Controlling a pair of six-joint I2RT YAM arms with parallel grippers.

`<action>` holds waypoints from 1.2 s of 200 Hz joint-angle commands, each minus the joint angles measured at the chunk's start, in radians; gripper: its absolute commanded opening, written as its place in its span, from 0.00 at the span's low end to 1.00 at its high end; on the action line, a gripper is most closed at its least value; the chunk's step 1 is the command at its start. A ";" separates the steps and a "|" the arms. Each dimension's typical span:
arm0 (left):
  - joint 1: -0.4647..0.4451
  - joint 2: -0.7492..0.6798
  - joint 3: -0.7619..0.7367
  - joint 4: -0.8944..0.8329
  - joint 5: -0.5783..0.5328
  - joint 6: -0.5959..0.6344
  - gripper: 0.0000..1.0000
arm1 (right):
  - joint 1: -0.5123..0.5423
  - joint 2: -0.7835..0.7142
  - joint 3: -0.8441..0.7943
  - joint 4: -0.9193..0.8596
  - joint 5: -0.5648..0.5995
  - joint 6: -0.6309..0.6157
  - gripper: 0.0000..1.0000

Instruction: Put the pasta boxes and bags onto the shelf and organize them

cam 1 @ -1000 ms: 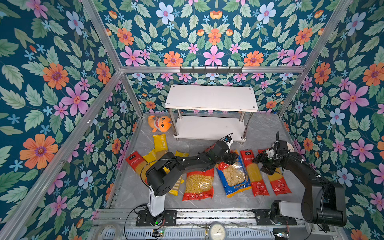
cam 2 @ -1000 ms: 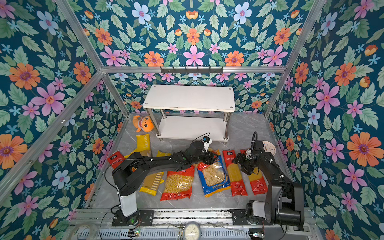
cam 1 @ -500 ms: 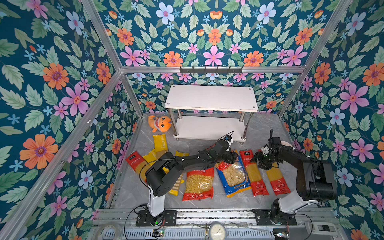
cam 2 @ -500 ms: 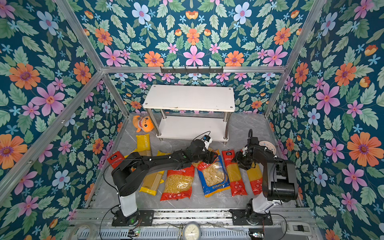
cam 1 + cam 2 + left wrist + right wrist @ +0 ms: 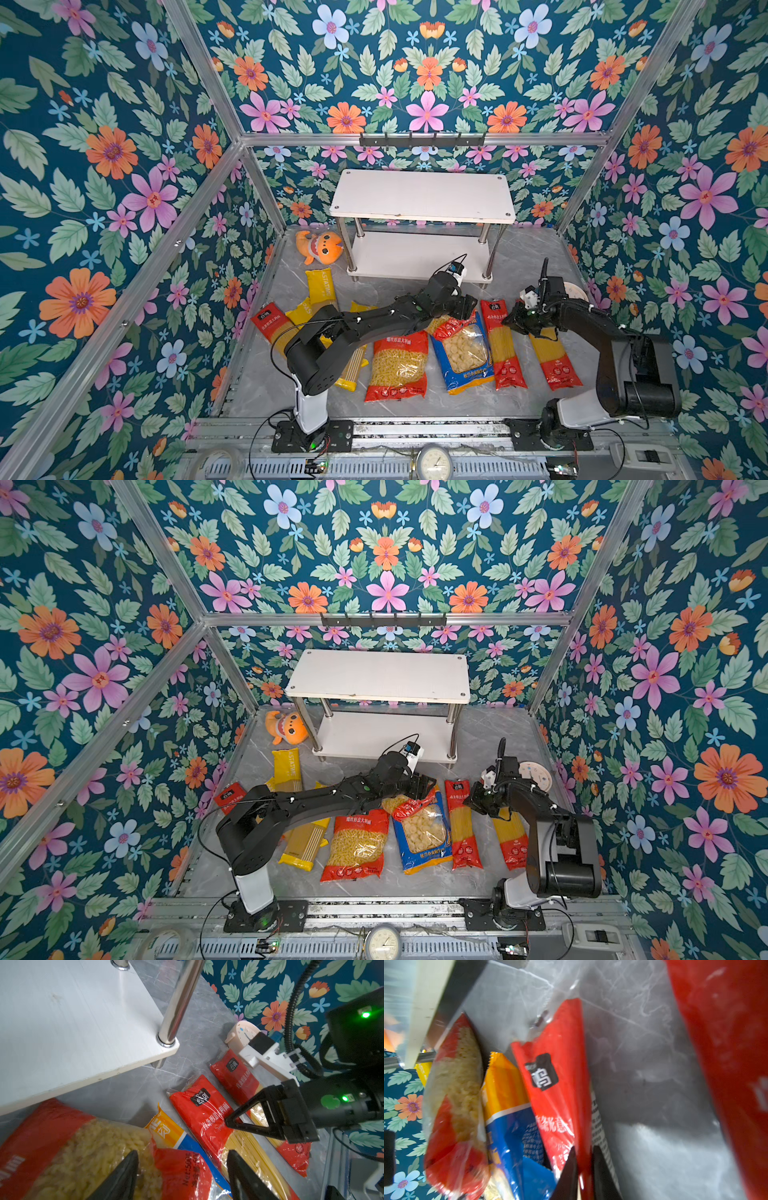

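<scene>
The two-tier white shelf (image 5: 422, 195) stands bare at the back. Pasta bags lie on the grey floor in front of it. My right gripper (image 5: 584, 1151) is shut on the edge of a long red spaghetti pack (image 5: 505, 357), beside a second one (image 5: 555, 361). My left gripper (image 5: 182, 1176) is open, its fingers on either side of the red end of a short-pasta bag (image 5: 182, 1169) that rests on the blue-and-yellow bag (image 5: 461, 357). Another wide red bag (image 5: 397, 361) lies left of it. Yellow packs (image 5: 321, 284) and a red pack (image 5: 268, 320) lie at the left, partly under my left arm.
An orange plush toy (image 5: 319, 247) sits left of the shelf's legs. A small pink clock (image 5: 575, 291) lies by the right wall, behind my right arm. A black hook rail (image 5: 422, 139) hangs on the back frame. Flowered walls close in three sides.
My right gripper has shut on the red spaghetti pack's edge after swinging in toward it. The left arm has risen a little and stays open.
</scene>
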 commanded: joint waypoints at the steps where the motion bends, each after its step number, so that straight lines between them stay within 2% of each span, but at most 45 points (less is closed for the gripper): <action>1: 0.006 -0.020 0.010 -0.019 -0.004 0.014 0.70 | 0.001 -0.050 -0.018 0.053 -0.036 0.092 0.06; 27: 0.006 -0.050 0.017 -0.043 -0.004 0.053 0.69 | 0.000 -0.140 -0.048 0.108 -0.049 0.138 0.00; 52: 0.008 -0.076 0.013 -0.045 0.020 0.071 0.69 | 0.000 -0.234 -0.084 0.173 -0.093 0.163 0.00; 94: 0.008 -0.105 0.012 -0.036 0.052 0.064 0.69 | 0.002 -0.404 -0.103 0.220 -0.100 0.170 0.00; 124: 0.008 -0.181 -0.030 0.015 0.071 0.107 0.69 | 0.008 -0.559 -0.128 0.314 -0.099 0.184 0.00; 138: 0.020 -0.214 -0.047 0.027 0.117 0.120 0.70 | 0.021 -0.605 -0.122 0.355 -0.112 0.198 0.00; 159: 0.073 -0.258 -0.110 0.127 0.248 0.046 0.70 | 0.066 -0.653 -0.096 0.406 -0.132 0.208 0.00; 185: 0.141 -0.291 -0.207 0.325 0.396 -0.122 0.73 | 0.112 -0.683 -0.064 0.477 -0.159 0.235 0.00; 214: 0.132 -0.300 -0.249 0.433 0.473 -0.186 0.80 | 0.184 -0.677 -0.004 0.506 -0.178 0.237 0.00; 240: 0.131 -0.318 -0.300 0.568 0.519 -0.238 0.86 | 0.286 -0.634 0.061 0.498 -0.145 0.219 0.00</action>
